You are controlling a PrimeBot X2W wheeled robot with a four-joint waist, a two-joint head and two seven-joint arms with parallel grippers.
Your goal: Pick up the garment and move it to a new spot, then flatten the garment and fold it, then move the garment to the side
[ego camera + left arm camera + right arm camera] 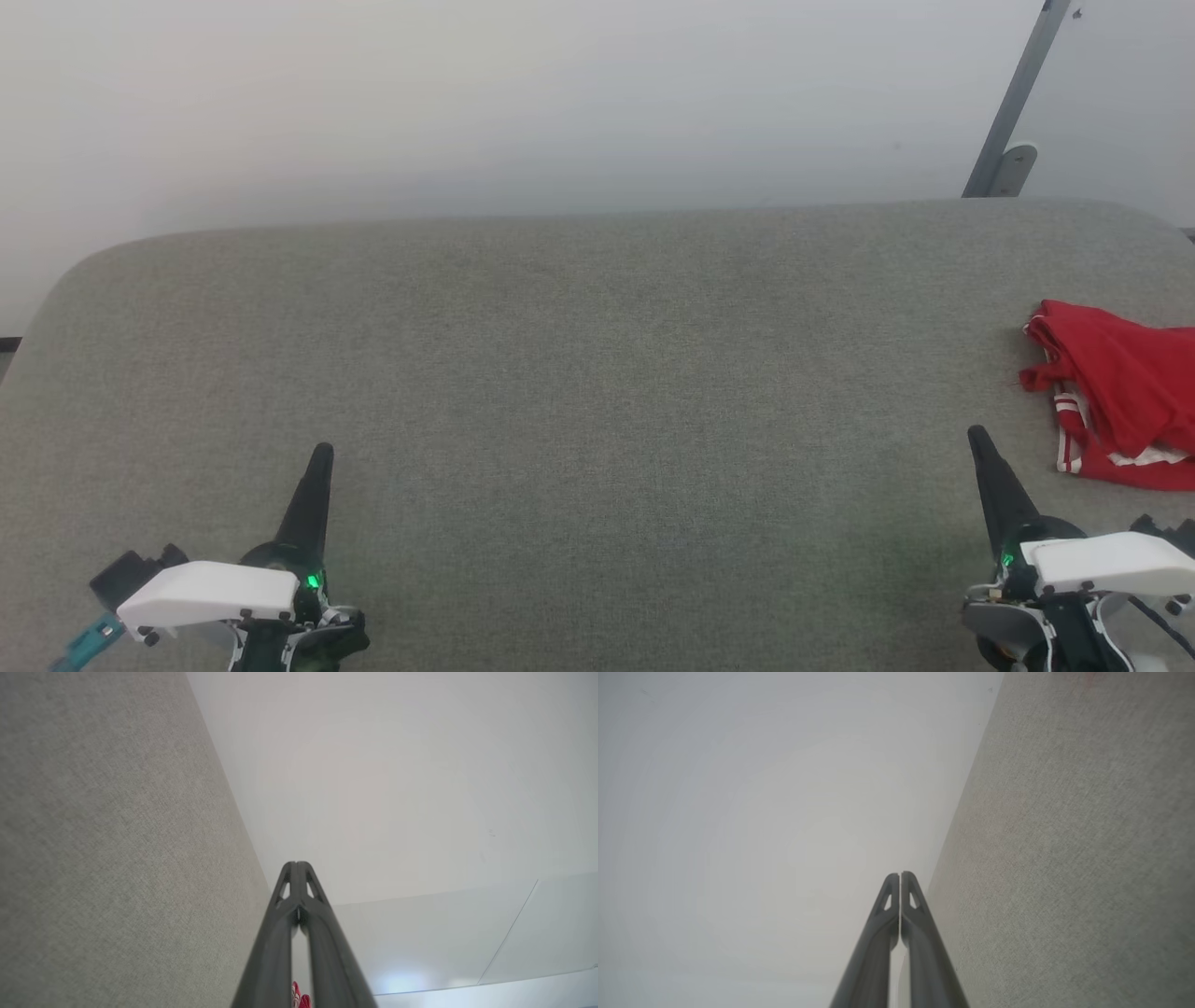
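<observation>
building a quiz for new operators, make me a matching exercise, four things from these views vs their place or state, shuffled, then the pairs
1 garment
2 left hand
3 right hand
4 metal post

a shut, lower left of head view
b crumpled at right edge of grey surface
c slanting at upper right
d shut, lower right of head view

Pairs: 1-b, 2-a, 3-d, 4-c

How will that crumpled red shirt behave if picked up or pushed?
The garment lies bunched in soft folds, so it would likely hang limp from a pinch. Pushed, it would probably bunch further on the grey fabric surface.
</observation>
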